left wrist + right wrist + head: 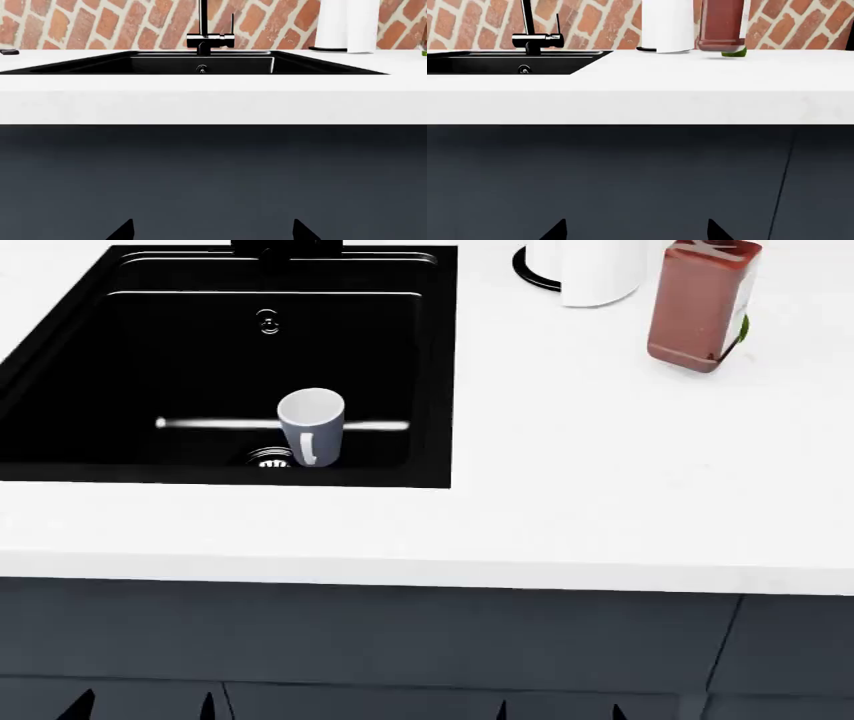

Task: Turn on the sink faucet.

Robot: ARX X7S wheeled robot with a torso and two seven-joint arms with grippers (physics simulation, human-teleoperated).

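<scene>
The sink faucet [208, 39] is matte black with a tall spout, a short base bar and a thin upright lever; it stands behind the sink [200, 64] against the brick wall. It also shows in the right wrist view [534, 37], and only its base shows in the head view [284, 248]. The sink [80, 370] is a black recessed basin with a drain strainer [271, 458] and overflow fitting [268, 323]. My left gripper [213, 231] and right gripper [636, 231] are open and empty, low in front of the dark cabinet, far from the faucet.
A grey mug [311, 427] stands in the basin by the drain. A white paper towel roll [587, 270] and a red bottle [701, 305] stand on the white counter [601, 470] right of the sink. Dark cabinet fronts [400, 650] lie below the counter edge.
</scene>
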